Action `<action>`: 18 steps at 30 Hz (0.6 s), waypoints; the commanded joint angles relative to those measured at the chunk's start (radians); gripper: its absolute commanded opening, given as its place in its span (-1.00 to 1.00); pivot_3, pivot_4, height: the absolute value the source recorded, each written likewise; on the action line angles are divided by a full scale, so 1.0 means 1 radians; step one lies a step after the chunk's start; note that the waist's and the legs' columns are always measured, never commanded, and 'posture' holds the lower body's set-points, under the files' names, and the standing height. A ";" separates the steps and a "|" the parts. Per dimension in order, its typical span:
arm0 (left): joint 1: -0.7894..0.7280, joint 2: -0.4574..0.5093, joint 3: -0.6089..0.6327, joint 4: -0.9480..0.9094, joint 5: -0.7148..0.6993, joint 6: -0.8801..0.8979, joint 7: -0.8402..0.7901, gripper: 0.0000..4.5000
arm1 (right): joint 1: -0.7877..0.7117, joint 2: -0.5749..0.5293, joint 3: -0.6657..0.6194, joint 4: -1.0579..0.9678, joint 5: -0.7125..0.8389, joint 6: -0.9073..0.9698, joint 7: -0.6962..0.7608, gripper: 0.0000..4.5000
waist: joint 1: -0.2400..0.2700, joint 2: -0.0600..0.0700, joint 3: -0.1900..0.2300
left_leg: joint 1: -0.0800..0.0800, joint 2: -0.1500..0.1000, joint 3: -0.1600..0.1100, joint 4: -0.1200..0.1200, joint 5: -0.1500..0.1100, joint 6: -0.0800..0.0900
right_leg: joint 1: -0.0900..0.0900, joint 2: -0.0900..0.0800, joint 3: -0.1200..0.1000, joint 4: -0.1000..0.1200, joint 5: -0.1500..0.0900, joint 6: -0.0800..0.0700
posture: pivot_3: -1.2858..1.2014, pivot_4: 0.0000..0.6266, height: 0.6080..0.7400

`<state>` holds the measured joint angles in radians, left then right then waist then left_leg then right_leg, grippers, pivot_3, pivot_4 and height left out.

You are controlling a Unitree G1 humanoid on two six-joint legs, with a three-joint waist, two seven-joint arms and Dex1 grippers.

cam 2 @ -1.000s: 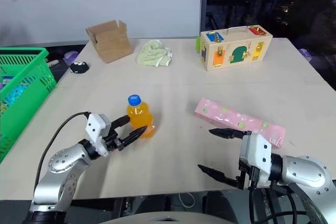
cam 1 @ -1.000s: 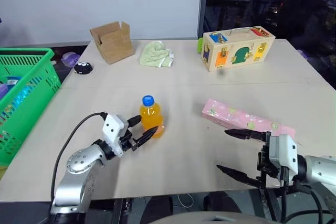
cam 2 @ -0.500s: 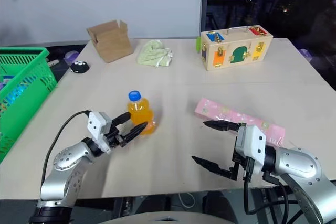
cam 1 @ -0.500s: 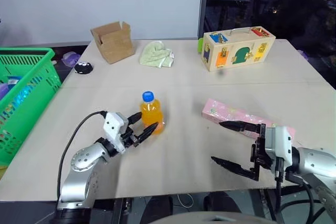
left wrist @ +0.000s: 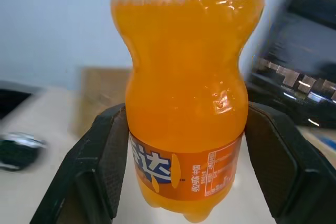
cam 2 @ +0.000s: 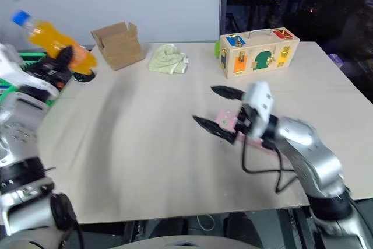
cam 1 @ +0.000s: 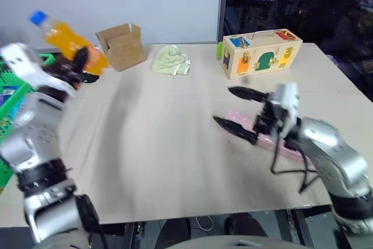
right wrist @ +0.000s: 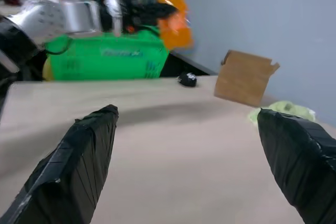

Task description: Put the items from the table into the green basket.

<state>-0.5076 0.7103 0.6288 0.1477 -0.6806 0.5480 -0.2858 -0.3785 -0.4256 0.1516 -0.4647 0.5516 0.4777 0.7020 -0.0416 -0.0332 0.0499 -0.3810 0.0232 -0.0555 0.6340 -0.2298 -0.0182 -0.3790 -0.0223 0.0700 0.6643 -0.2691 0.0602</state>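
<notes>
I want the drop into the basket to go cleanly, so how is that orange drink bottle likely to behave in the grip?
The bottle looks nearly full, so probably heavy for its size. Its smooth, curved plastic may slip, and the left gripper clamps it below the narrower waist. Held tilted above the table, it would likely roll if released on its side.

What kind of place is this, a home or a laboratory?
Probably a robot lab or test room: a plain table set with practice props, like a wooden latch box and a green basket, beside a blank wall and dark glass.
</notes>
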 commanded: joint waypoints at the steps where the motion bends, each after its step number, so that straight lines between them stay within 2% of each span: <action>1: -0.011 0.078 0.055 0.078 0.053 -0.050 0.006 0.21 | -0.072 0.052 0.078 0.039 -0.051 0.006 -0.013 1.00 | 0.009 0.000 0.000 | -0.001 0.000 -0.002 0.000 0.000 0.000 | 0.000 0.000 -0.002 0.000 0.000 0.000 | 0.11 -1.00 1.00; 7: -0.015 0.216 0.107 0.207 0.121 -0.117 -0.024 0.21 | -0.179 0.163 0.149 0.148 -0.063 0.010 0.022 1.00 | 0.045 -0.006 -0.003 | -0.017 0.000 -0.010 -0.001 0.002 -0.008 | -0.013 -0.001 -0.011 0.000 0.000 -0.001 | 0.18 -1.00 1.00; 10: -0.020 0.287 0.109 0.295 0.149 -0.136 -0.059 0.21 | -0.211 0.201 0.174 0.210 -0.102 -0.034 0.031 1.00 | 0.058 -0.007 -0.002 | -0.018 -0.001 -0.010 -0.001 0.002 -0.009 | -0.014 -0.002 -0.011 0.001 0.001 -0.001 | 0.19 -1.00 1.00; 18: -0.156 0.462 -0.007 0.672 0.273 -0.306 -0.204 0.21 | -0.331 0.298 0.179 0.315 -0.156 -0.050 0.035 1.00 | 0.095 -0.005 -0.001 | -0.015 0.000 -0.014 -0.001 0.005 -0.014 | -0.014 0.000 -0.015 0.008 0.001 -0.002 | 0.20 -1.00 1.00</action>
<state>-0.6230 1.1241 0.6314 0.8017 -0.4286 0.3155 -0.4553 -0.6857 -0.1366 0.3454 -0.1430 0.3995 0.4450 0.7346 0.0533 -0.0380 0.0490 -0.3962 0.0232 -0.0707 0.6332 -0.2237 -0.0331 -0.3930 -0.0213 0.0537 0.6728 -0.2682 0.0578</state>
